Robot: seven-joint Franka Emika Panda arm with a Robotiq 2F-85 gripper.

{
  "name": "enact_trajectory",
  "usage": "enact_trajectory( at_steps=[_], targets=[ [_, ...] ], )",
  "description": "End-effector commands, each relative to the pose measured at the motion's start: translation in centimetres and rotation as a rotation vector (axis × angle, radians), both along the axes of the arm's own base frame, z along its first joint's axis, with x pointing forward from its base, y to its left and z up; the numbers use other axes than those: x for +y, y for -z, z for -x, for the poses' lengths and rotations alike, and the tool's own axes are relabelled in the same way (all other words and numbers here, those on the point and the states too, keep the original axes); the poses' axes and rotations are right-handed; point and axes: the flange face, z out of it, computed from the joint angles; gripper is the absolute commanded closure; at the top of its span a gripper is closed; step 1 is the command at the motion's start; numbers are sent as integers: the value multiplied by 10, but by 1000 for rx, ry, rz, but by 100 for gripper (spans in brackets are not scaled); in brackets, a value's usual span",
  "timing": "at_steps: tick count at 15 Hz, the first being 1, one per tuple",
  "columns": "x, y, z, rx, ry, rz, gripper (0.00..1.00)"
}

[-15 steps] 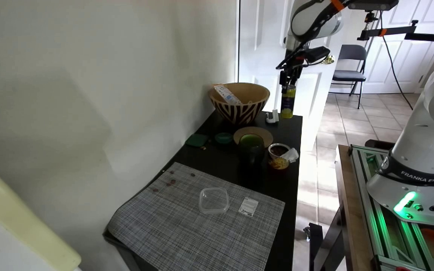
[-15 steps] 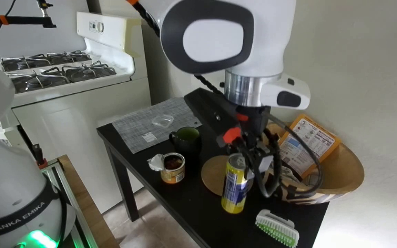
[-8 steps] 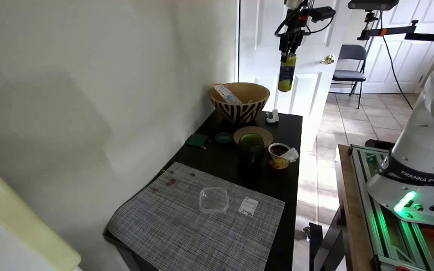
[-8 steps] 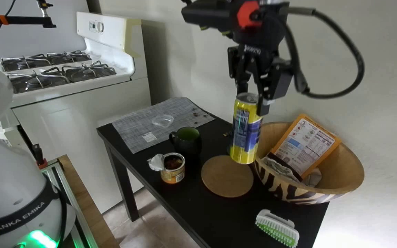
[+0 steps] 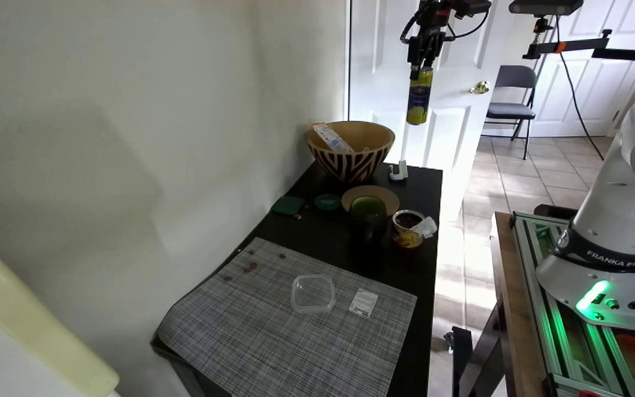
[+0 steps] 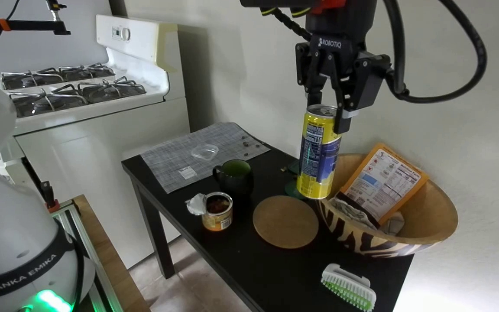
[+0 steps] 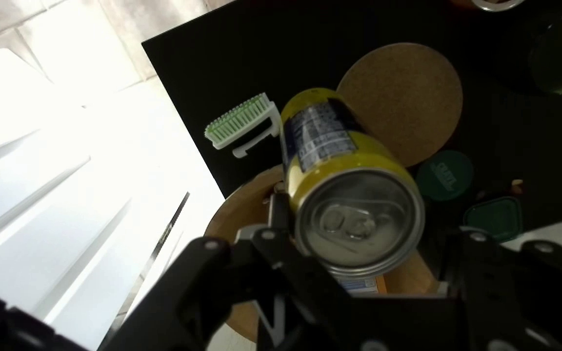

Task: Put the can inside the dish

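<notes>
Yellow-and-blue can pinched near its top by the pincer, which is marked ROBOTIQ; can is up in the air, tilted slightly, near the zebra-striped bowl but outside it. Can's dark panel has dense print, too small to read surely. Packet leaning in the bowl: orange edge, white info panel, blue block, fine text illegible. Arm base reads FRANKA EMIKA. On the table: tin with barcode-like patch; green disc, lettering blurred; white slip on grey mat, print too small
</notes>
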Motion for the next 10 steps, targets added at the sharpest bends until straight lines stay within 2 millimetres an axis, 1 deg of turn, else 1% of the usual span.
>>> enact_trajectory(
  at_steps=[1,5,8,10],
  targets=[
    [-19,-6,-19,-37,48,22,62],
    [-39,-1,-57,-77,91,59,62],
    [-48,9,-88,-135,102,74,62],
    [-50,22,-105,-158,117,74,62]
  ],
)
